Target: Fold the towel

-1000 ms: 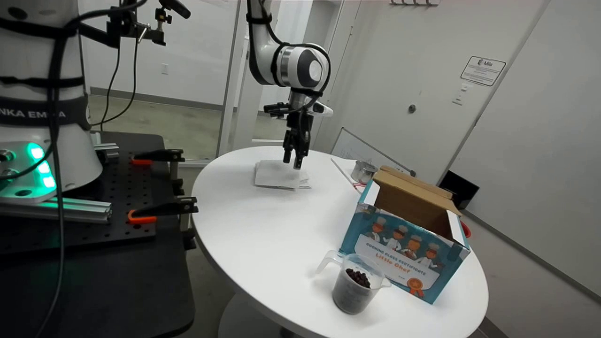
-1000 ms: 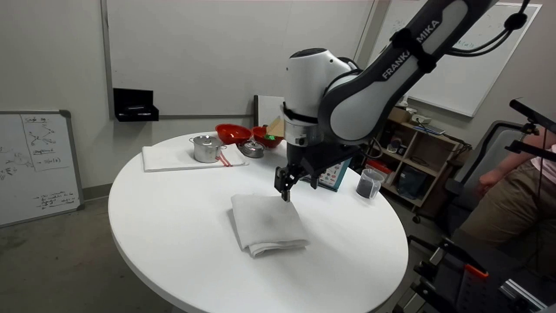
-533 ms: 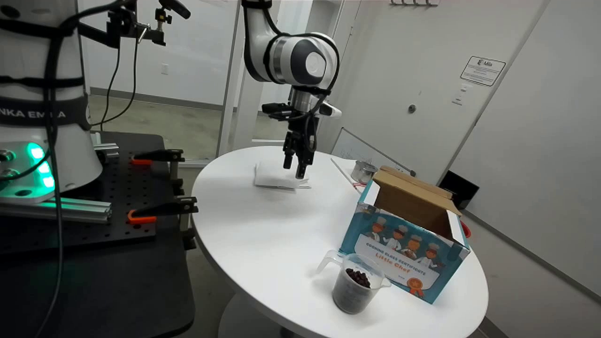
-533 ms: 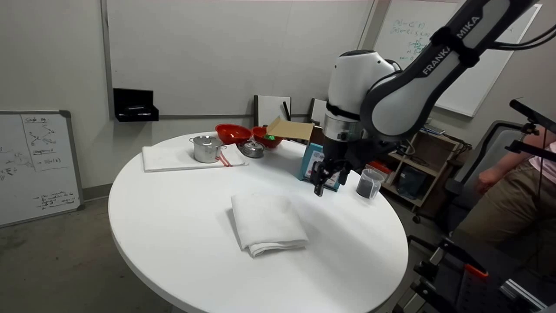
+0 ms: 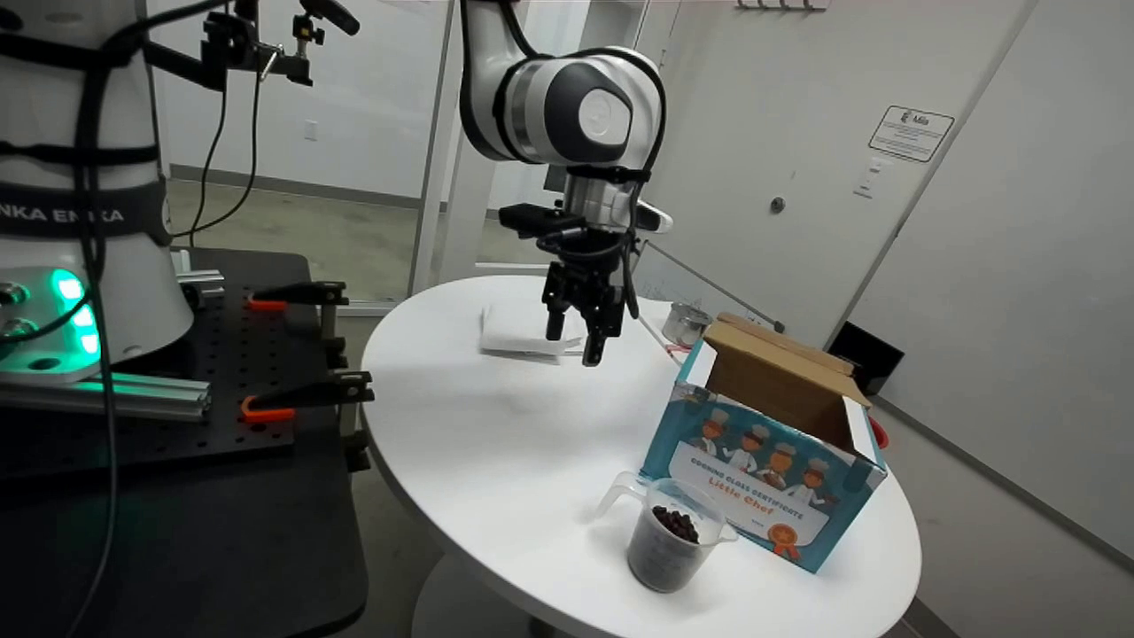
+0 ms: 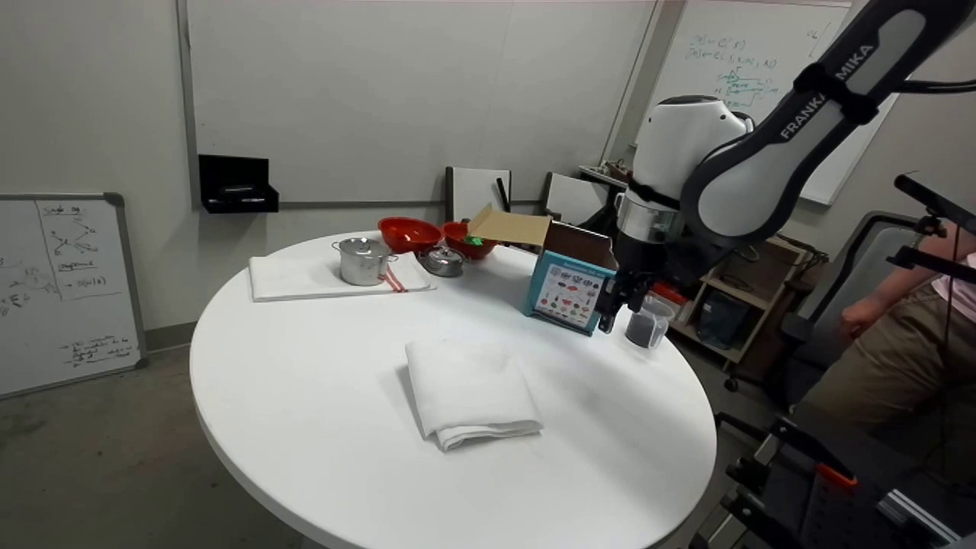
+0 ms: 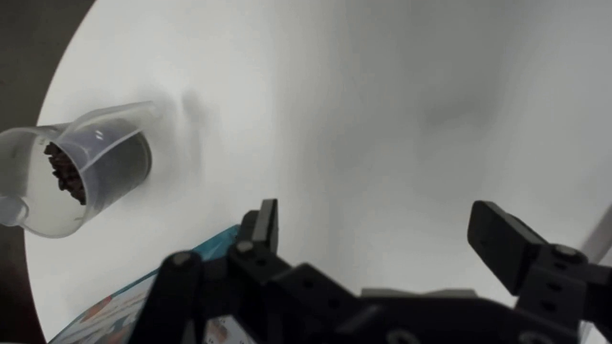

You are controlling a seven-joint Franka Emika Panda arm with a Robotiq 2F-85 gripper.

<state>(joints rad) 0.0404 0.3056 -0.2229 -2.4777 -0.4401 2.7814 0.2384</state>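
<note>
The white towel [image 6: 301,278] with narrow red stripes at one end lies flat at the table's back in an exterior view, with a steel pot on it. A second white cloth [image 6: 473,393], folded into a layered rectangle, lies mid-table; no stripes show on it. It also shows in an exterior view [image 5: 518,330]. My gripper [image 5: 574,349] is open and empty above the table, apart from both cloths. In an exterior view the gripper [image 6: 619,316] is in front of the box and cup. In the wrist view the open fingers [image 7: 375,215] have only bare table between them.
A colourful cardboard box [image 5: 753,478] with open flaps stands near a clear measuring cup [image 5: 669,549] holding dark pieces. Both show in the wrist view, the box [image 7: 129,306] and the cup [image 7: 119,160]. The steel pot [image 6: 363,263], a lid [image 6: 444,261] and red bowls [image 6: 408,234] stand at the back.
My gripper has moved away from above the folded cloth toward the box and measuring cup. The folded cloth and the striped towel have not moved.
</note>
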